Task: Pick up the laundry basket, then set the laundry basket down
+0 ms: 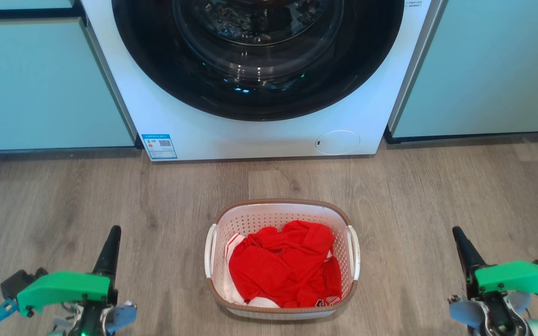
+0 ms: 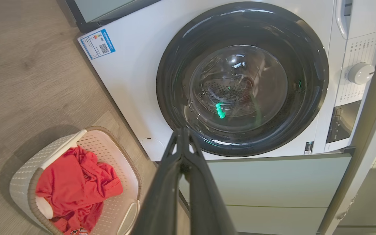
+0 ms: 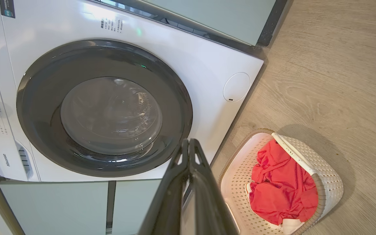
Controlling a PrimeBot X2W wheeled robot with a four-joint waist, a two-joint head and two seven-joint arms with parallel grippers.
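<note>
Although this scene fits a basket waiting to be lifted as well as one already set back down, the layout itself is plain. A grey wood-grain plank floor (image 1: 63,196) runs up to a white front-loading washing machine (image 1: 259,135). The machine has a round, glossy dark glass door (image 1: 259,56) and stands between flat pale-green cabinet fronts (image 1: 40,84). The laundry basket (image 1: 273,215) stands upright on the floor a little out from the washer's foot, centred below the door and clear of the front panel. It is a rounded rectangle of white perforated plastic under a brown woven-look rim. Its longer axis seems to run parallel to the washer's front, though the slanted view makes that only a judgement. A crumpled red shirt (image 1: 283,263) over a bit of white cloth (image 1: 231,280) lies in its bottom. Farther out from the washer, the left gripper (image 1: 113,232) and right gripper (image 1: 457,232) hang well apart on either side of the basket, about equally far from it, so neither arm is clearly nearer. Each pair of long, dark, tapering fingers is pressed together with nothing between them. The slim white left handle (image 1: 209,249) and right handle (image 1: 355,252) sit on the side walls, each facing its own gripper.
</note>
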